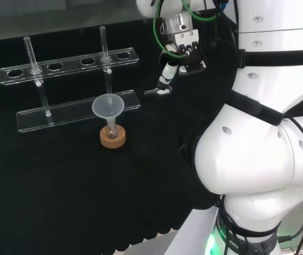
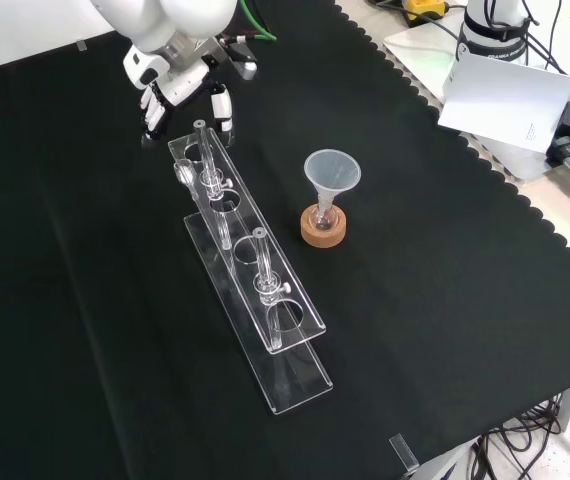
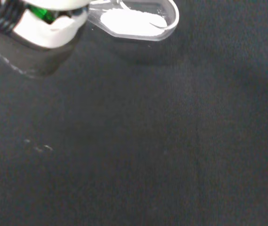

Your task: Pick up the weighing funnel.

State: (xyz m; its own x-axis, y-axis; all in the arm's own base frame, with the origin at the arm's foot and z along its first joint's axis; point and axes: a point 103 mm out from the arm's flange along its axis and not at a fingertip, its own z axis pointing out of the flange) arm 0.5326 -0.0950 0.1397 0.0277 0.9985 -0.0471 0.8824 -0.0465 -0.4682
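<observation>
Black cloth drapes the counter (image 2: 445,250) where the robot hand (image 2: 175,85) hangs by a powder-filled weighing funnel (image 3: 134,21) near a clear rack (image 2: 240,225); its grip cannot be told

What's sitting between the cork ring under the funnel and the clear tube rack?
Nothing. The front view shows a bare strip of black cloth between the cork ring and the tube rack.

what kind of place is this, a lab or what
Most likely a chemistry lab bench: a clear test tube rack with empty holes, a funnel standing in a small flask on a cork ring, and a weighing funnel with white powder in it.
</observation>
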